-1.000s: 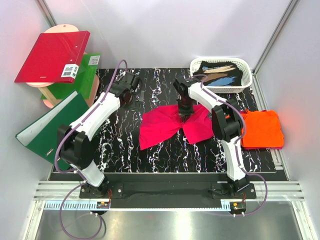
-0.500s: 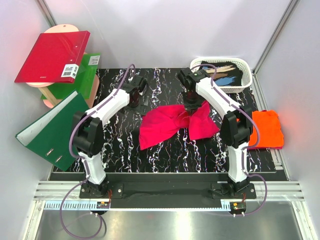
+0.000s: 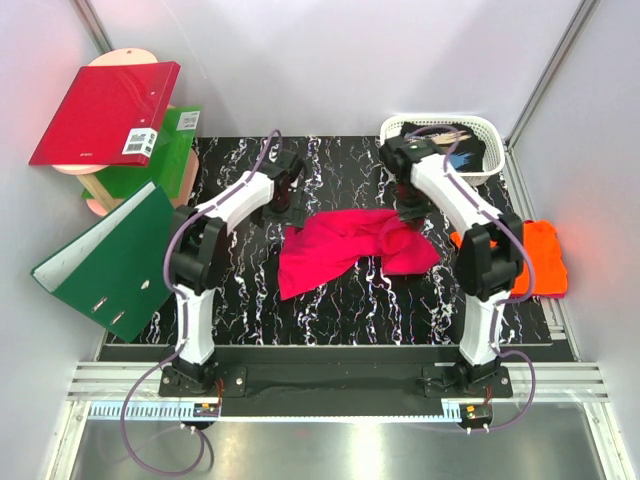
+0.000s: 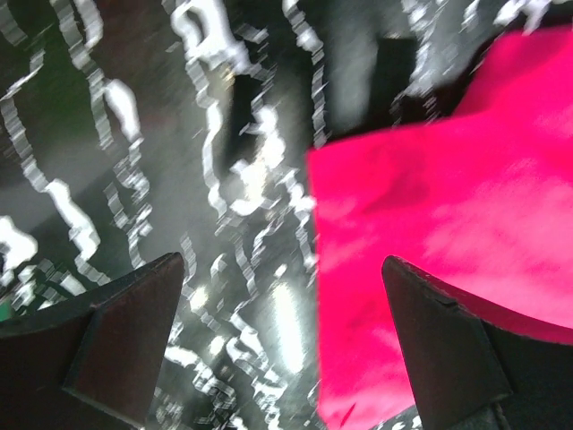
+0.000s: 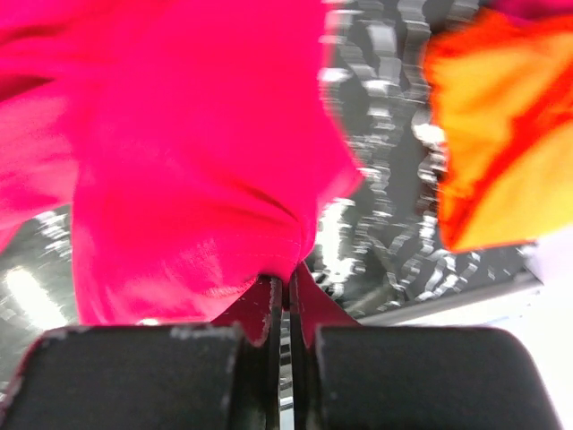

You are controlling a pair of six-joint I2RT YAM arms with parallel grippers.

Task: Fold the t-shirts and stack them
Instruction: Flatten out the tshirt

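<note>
The surface [image 3: 330,300] is black with white marble veining, boxed in by pale walls [image 3: 350,60] and slim metal corner posts. The magenta-pink t-shirt [image 3: 330,245] lies rumpled at its middle, its right part bunched. Well to the right of that shirt, at the surface's edge, lies the orange t-shirt [image 3: 545,255], partly hidden behind the right arm. Beyond the magenta shirt's far right corner stands a white basket [image 3: 440,120]. Far off to its left, a red ring binder [image 3: 100,110] rests on a wooden stand, above a flat green binder [image 3: 165,150], and a green ring binder [image 3: 100,255] leans nearer.

Only the overhead view shows the room. The blurred left wrist view shows the left pincer [image 4: 282,262] spread wide, with the shirt's left edge between its fingers in view. The right wrist view shows the right pincer [image 5: 286,282] pressed together, pinching a fold of magenta cloth. Orange cloth shows beyond a strip of bare surface.
</note>
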